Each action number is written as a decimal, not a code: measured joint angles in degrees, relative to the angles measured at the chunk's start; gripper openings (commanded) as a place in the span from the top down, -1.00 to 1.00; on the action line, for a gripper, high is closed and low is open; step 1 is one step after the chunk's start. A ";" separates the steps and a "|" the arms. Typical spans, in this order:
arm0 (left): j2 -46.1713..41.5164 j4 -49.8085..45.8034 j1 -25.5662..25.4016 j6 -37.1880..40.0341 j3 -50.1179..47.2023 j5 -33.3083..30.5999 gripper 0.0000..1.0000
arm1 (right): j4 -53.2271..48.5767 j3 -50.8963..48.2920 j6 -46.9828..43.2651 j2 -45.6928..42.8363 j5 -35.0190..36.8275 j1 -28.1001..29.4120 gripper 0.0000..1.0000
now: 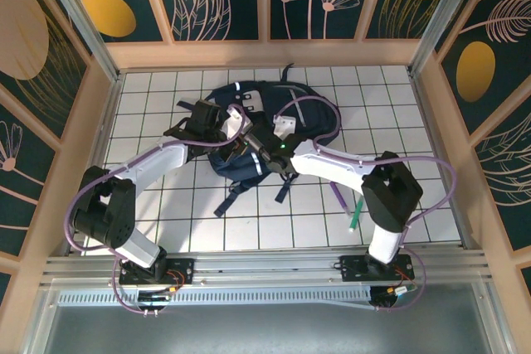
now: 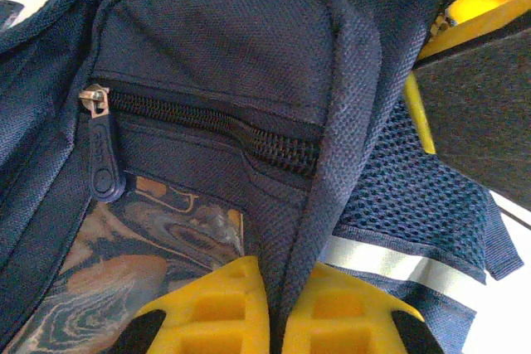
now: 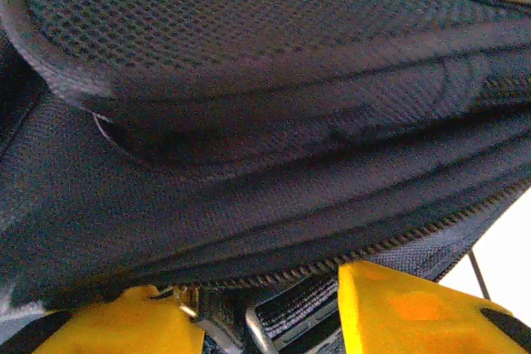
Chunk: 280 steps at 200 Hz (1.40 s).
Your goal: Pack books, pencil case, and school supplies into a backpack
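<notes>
Pinching a seam fold of the backpack point(image 2: 207, 39), our left jaws stay out of nothing: they are clenched on it mid-bench point(image 1: 141, 97), with bare tiles leftward. Our right jaws straddle its zipper edge; we cannot tell their grip. The green pen point(image 1: 355, 215) lies front right.

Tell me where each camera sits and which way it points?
Top external: above and behind the bases, looking down on the tiled table and backpack; left arm and right arm show.
Left wrist: on the left arm, facing the backpack's zipped pocket up close; left fingers pinch its fabric edge.
Right wrist: on the right arm, facing the backpack's mesh; right fingers stand apart.
Both wrist views share the backpack's navy fabric.
</notes>
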 measured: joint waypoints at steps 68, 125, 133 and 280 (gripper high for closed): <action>-1.14 -0.52 -0.37 2.84 -0.52 -2.12 1.00 | 0.07 -0.28 -7.91 -2.80 -6.43 -1.49 1.00; -3.74 -1.07 -0.42 9.68 -1.66 -4.33 1.00 | 2.84 -7.58 -18.47 -12.15 -27.87 -11.41 1.00; -4.55 -0.90 -0.42 10.69 -2.38 -4.70 1.00 | 3.19 -8.68 -20.13 -13.05 -30.47 -12.74 1.00; -4.13 0.24 10.38 29.79 -4.42 -19.87 -0.54 | 9.70 -21.99 -42.16 -20.17 -54.69 -15.82 1.00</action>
